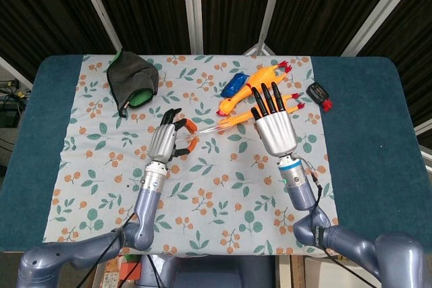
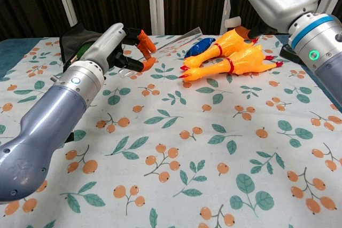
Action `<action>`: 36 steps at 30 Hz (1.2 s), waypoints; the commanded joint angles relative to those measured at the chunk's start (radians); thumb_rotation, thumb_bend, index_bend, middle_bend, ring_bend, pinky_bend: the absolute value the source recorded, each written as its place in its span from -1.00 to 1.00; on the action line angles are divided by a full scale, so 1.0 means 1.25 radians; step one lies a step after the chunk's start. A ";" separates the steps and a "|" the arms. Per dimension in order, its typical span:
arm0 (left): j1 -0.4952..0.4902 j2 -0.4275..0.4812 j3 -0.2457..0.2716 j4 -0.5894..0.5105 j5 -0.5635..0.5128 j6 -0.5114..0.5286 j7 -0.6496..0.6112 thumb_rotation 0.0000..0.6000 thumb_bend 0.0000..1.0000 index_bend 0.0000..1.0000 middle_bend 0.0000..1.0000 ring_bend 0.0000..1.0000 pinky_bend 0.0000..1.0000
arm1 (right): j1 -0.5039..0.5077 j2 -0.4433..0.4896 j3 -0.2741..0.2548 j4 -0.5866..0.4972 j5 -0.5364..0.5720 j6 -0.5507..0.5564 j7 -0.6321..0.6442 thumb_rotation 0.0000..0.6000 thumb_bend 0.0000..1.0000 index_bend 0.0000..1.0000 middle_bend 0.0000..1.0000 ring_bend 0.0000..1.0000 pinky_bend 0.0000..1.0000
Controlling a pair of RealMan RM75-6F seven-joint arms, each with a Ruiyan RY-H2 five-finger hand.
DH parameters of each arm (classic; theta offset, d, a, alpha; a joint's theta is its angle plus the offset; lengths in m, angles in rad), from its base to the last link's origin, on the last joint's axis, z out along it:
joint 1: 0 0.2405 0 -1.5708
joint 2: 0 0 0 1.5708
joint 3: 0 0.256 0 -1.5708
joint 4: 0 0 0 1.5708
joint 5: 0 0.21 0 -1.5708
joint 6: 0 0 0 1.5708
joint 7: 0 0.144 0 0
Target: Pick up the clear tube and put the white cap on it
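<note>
On a leaf-and-berry tablecloth (image 1: 202, 187) before dark curtains (image 1: 142, 5) — no writing readable — the left hand (image 1: 164, 141) pinches the clear tube (image 1: 206, 126), while the right hand (image 1: 273, 126) holds the white cap (image 2: 233, 22), fingers extended.

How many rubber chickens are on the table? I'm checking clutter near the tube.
2. One rubber chicken lies beside the blue item; the other lies nearer the robot, partly behind the right robot hand.

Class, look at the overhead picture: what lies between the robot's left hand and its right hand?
The clear tube, held by the left hand, slants toward the right hand; past its tip lies a rubber chicken. The head view shows this.
</note>
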 commanded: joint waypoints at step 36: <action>0.018 -0.019 -0.052 -0.111 -0.126 0.001 0.121 1.00 0.33 0.20 0.27 -0.79 -1.00 | 0.040 -0.066 -0.003 0.052 0.028 0.002 0.004 1.00 -0.23 0.20 -0.65 -0.89 -1.00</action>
